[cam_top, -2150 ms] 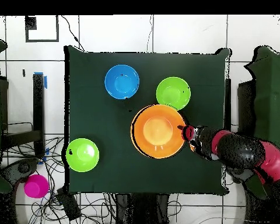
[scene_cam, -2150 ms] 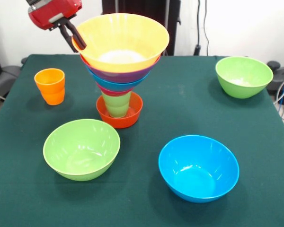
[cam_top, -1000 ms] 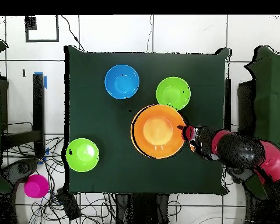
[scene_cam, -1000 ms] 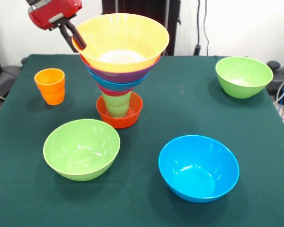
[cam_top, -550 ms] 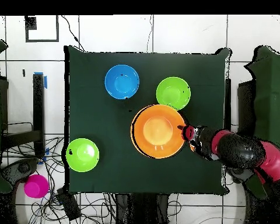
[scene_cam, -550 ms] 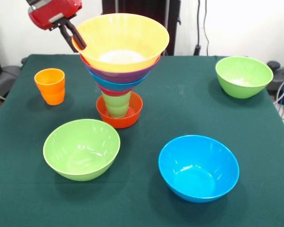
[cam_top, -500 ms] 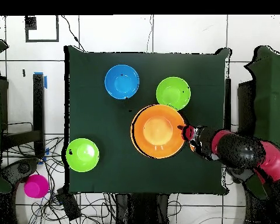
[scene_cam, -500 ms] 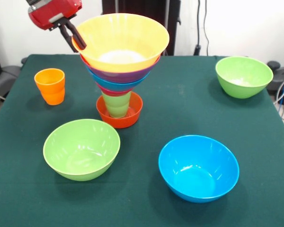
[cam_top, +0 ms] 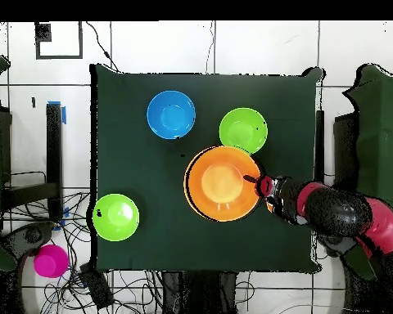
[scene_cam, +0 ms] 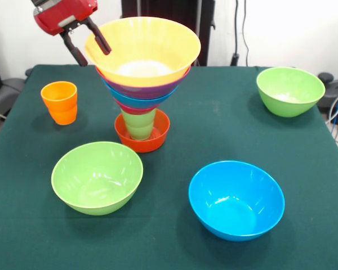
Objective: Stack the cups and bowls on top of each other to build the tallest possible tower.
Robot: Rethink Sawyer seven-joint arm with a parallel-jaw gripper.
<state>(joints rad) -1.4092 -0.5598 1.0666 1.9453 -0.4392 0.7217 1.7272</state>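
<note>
The tower (scene_cam: 142,84) stands on the green worktop (scene_cam: 225,124) a little toward its far edge and left of centre in the front view. It is capped by the very large orange bowl (scene_cam: 143,48), which sits on a purple bowl (scene_cam: 149,90), a blue bowl (scene_cam: 136,100), a sliver of pink, the light green cup (scene_cam: 139,124) and, at the bottom, the small red-orange bowl (scene_cam: 142,135). By the look of it the task is well along but not finished.

Three loose bowls are left: a blue one (scene_cam: 236,199) toward the near right corner, a lime green one (scene_cam: 97,177) toward the near left, and another lime green one (scene_cam: 290,90) by the far right corner. Each is narrower than the orange cap, so adding them would mean nesting inside it, which I judge gains little height.

The gripper (scene_cam: 90,44) hangs at the orange bowl's left rim with its jaws spread either side of the rim, one finger outside and one within, not pinching it.

The orange cup (scene_cam: 60,102) stands alone near the left edge, well apart from the tower.
</note>
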